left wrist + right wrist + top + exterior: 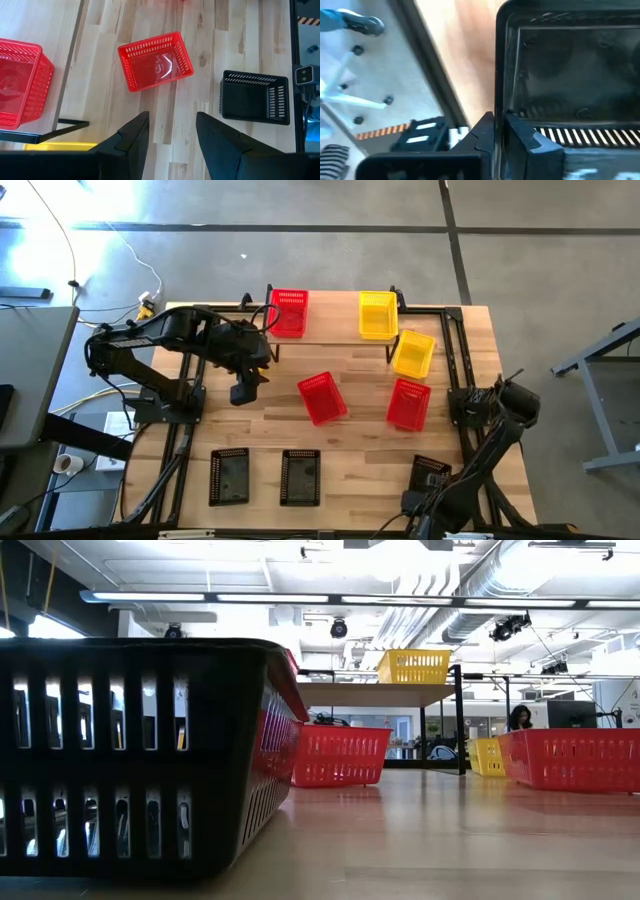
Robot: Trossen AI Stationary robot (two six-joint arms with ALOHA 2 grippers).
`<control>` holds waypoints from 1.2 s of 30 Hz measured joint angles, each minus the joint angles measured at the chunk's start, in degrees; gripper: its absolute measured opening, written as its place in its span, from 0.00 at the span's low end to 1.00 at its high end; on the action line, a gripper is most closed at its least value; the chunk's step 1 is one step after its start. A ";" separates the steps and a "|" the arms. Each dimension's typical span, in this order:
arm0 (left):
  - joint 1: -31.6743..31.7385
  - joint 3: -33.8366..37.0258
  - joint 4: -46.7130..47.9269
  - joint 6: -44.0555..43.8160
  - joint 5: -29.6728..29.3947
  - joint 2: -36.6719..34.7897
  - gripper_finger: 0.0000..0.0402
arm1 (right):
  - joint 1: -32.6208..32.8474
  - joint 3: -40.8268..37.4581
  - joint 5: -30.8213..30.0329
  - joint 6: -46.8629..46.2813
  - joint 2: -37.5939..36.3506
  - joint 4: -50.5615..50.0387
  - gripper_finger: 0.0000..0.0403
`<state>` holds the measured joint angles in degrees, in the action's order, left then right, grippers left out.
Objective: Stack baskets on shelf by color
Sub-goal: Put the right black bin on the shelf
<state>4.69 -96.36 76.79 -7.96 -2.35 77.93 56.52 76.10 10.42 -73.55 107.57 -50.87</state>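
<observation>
The shelf stands at the far middle with a red basket and a yellow basket on top. On the table sit another yellow basket and two red baskets. Three black baskets line the near edge. My right gripper is shut on the rightmost black basket. My left gripper hangs open above the table, left of the middle red basket. My right gripper pinches the black basket's upper rim near a corner, one finger inside the basket and one outside. The fingers come from above, pointing steeply down. The basket sits upright with its bottom on the table.
Black metal frame rails run along the table's left and right sides. Bare wood lies between the black baskets and the red ones. In the low view a black basket fills the foreground.
</observation>
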 joint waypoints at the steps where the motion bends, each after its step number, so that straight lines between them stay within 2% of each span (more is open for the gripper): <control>1: 0.00 0.00 0.02 0.04 0.00 0.00 0.38 | -0.30 0.71 -0.17 0.04 0.00 -0.07 0.04; 7: -0.02 0.02 0.04 -0.14 -0.11 0.02 0.38 | -2.58 6.67 -3.31 1.64 0.00 -1.57 0.02; 13: 0.00 0.00 0.09 -2.83 -4.29 0.02 0.38 | -5.84 13.76 -6.30 4.12 -0.02 -4.55 0.01; 18: 0.36 0.02 0.11 -2.56 -7.42 0.00 0.38 | -9.47 19.53 -8.66 9.90 -0.07 -7.13 0.00; 29: 2.18 0.02 0.15 -2.39 -12.08 0.00 0.38 | -20.56 28.49 -11.01 30.41 -0.09 -8.85 0.00; 36: 3.32 0.02 0.15 -2.36 -12.44 0.00 0.38 | -28.62 32.98 -11.32 45.79 -0.09 -10.59 0.00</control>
<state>8.01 -96.33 76.95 -10.33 -14.79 77.93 27.90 109.09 -0.90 -27.76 107.48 -61.46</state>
